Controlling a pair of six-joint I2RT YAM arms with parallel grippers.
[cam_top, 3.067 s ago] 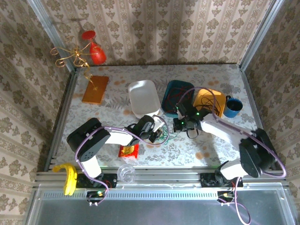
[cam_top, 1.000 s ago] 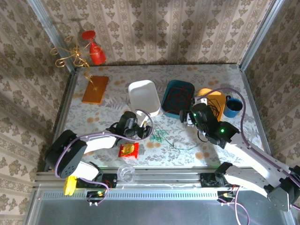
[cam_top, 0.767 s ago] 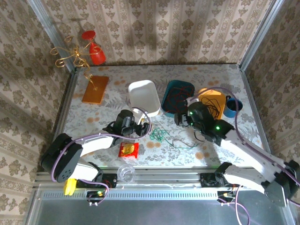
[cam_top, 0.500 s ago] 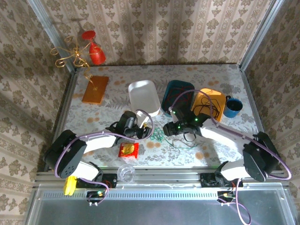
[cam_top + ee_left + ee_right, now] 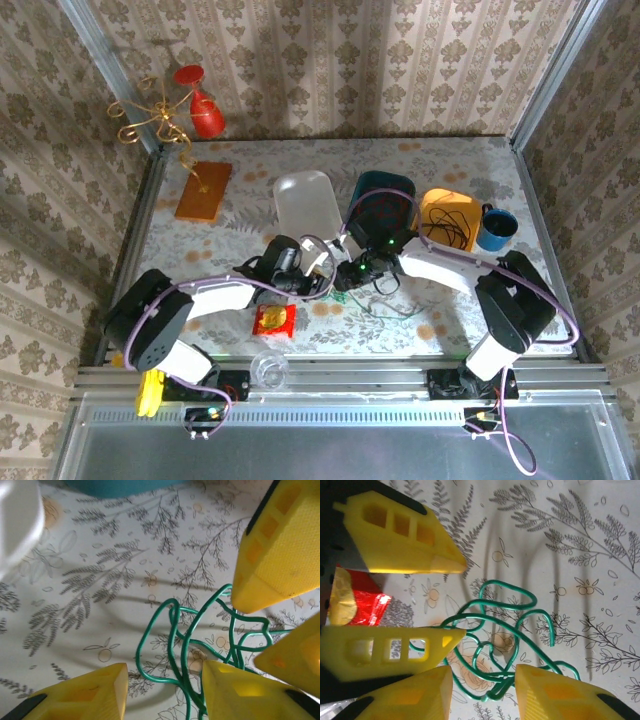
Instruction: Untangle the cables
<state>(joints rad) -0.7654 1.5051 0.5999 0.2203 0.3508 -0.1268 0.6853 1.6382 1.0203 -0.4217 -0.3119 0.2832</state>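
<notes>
Both arms have converged: left gripper (image 5: 165, 680) and right gripper (image 5: 484, 680) straddle the green cable (image 5: 173, 611), jaws half-open, nothing clamped.

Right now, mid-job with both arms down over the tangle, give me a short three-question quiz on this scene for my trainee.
1. True or false: the green cable lies inside the orange tray.
2. Pick one. The left gripper and the right gripper both have open jaws set around: A) loops of the green cable; B) the red snack packet; C) the white tray.
3. Short answer: what colour is the cable lying in the orange tray?

Key: 1 false; 2 A; 3 black.
</notes>
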